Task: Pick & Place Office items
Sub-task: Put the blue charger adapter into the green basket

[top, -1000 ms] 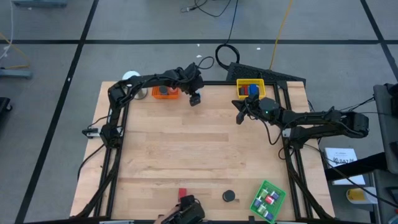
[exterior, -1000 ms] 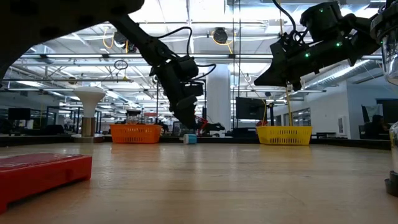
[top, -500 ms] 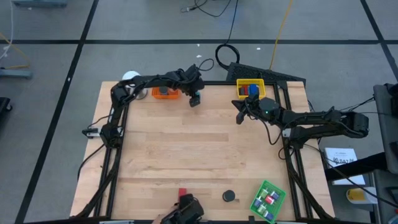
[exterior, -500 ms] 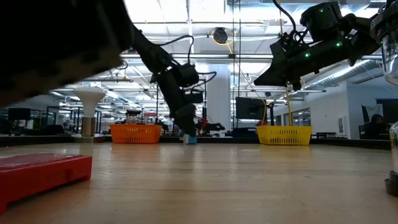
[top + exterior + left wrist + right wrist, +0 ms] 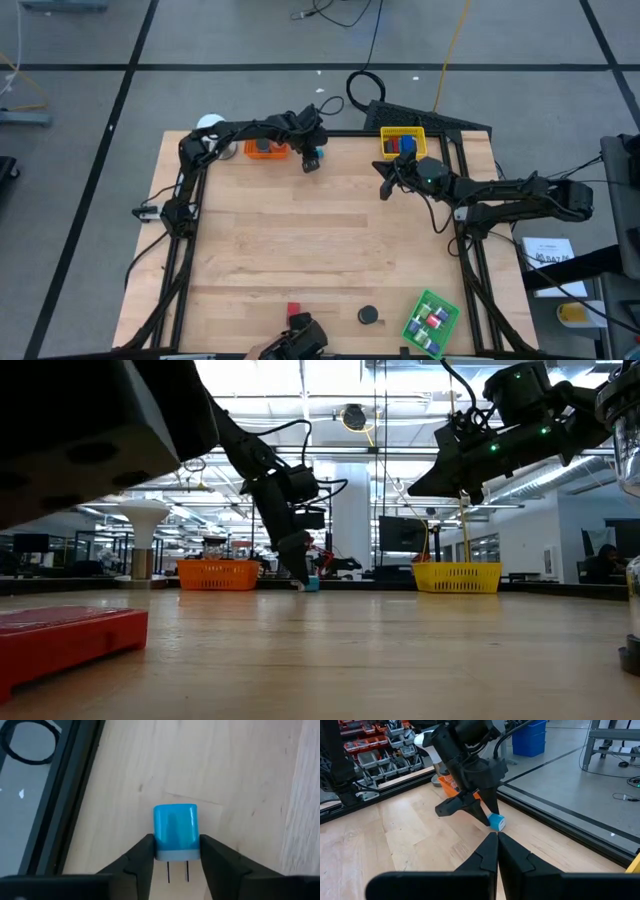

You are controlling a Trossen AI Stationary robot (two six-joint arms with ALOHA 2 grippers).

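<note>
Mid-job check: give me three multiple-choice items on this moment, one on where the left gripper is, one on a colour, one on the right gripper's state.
1. Where is the left gripper?
A. at the far edge of the table, beside the orange tray
B. over the green tray
C. at the table's middle

2. What colour is the plug adapter between the left fingers?
A. red
B. blue
C. black

3. How are the right gripper fingers?
A. wide open
B. shut on a black disc
C. shut, holding nothing

Answers: 1 A, the high view shows it next to the orange tray; 2 B, the left wrist view shows a blue body with two prongs; 3 C, the right wrist view shows the fingers meeting with nothing between.
</note>
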